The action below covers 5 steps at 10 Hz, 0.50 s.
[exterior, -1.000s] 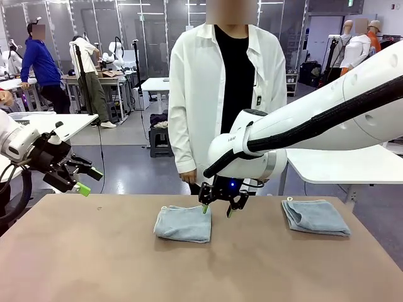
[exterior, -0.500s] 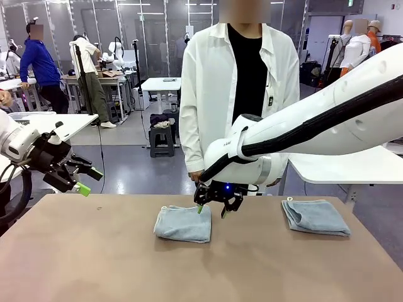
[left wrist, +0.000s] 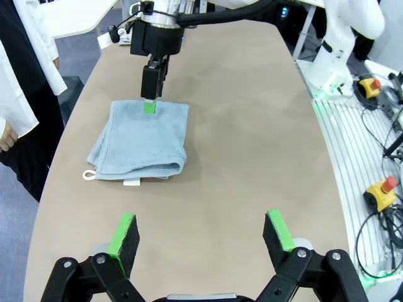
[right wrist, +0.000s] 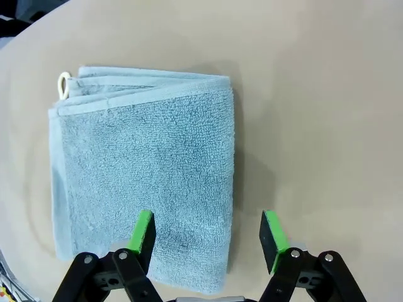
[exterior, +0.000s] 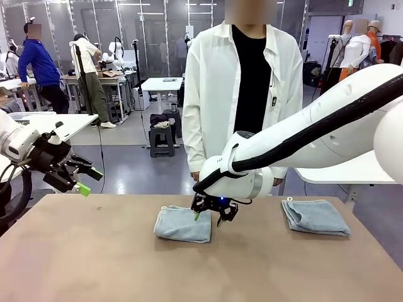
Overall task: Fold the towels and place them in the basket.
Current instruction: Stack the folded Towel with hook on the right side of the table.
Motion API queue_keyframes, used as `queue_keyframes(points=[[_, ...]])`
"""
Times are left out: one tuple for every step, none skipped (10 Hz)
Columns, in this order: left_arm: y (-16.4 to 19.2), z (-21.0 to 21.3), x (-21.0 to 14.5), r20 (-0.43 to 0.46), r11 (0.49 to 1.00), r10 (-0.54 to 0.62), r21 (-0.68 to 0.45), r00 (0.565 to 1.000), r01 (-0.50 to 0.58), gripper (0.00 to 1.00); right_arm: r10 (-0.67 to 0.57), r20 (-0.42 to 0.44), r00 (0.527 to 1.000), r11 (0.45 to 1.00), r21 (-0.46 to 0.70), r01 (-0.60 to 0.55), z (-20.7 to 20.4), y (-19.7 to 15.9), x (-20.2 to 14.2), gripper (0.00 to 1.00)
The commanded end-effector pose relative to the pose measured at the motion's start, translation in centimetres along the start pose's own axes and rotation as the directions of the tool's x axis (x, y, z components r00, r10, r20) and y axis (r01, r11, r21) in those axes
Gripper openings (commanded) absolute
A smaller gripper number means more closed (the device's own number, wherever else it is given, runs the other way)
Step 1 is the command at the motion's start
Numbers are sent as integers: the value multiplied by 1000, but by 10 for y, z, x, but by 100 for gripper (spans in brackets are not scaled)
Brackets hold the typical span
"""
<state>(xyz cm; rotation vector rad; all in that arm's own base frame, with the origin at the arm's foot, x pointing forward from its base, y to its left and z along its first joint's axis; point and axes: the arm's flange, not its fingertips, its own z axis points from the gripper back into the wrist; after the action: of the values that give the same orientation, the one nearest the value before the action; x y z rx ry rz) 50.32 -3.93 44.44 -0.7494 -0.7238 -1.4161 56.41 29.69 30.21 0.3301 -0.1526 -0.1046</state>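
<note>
A folded light blue-grey towel (exterior: pixel 182 224) lies at mid-table, its loop tag at the far left corner. My right gripper (exterior: pixel 211 216) hovers open just over its right edge. In the right wrist view, one finger (right wrist: pixel 143 230) is above the towel (right wrist: pixel 145 163) and the other stands over bare table, with the folded edge between them. A second folded towel (exterior: pixel 315 217) lies at the right. My left gripper (exterior: pixel 80 180) hangs open and empty above the table's left edge, facing the towel (left wrist: pixel 141 141) and the right gripper (left wrist: pixel 151 94) from a distance. The basket is out of view.
A person in a white shirt (exterior: pixel 249 94) stands close behind the table's far edge, hands down at their sides. The brown tabletop (exterior: pixel 94 258) is bare in front and on the left. Other tables stand beyond.
My right gripper has moved left and down to the right edge of the middle towel. The person has shifted slightly to the right. The left arm is still.
</note>
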Motion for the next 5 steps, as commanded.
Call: queue_keyframes(points=[[0,1,1,0,1000,-3,1,1000,3,100,-39,-2,999,999,-30,39,1,10,5,84],[0,1,1,0,1000,-3,1,1000,3,100,-47,-7,999,998,-30,47,-2,10,6,84],[0,1,1,0,1000,-3,1,1000,3,100,-51,-21,998,998,-31,50,-6,11,7,84],[0,1,1,0,1000,-3,1,1000,3,100,-49,-21,999,998,-30,49,-9,11,8,84],[0,1,1,0,1000,-3,1,1000,3,100,-46,-28,999,998,-31,45,-11,12,7,84]])
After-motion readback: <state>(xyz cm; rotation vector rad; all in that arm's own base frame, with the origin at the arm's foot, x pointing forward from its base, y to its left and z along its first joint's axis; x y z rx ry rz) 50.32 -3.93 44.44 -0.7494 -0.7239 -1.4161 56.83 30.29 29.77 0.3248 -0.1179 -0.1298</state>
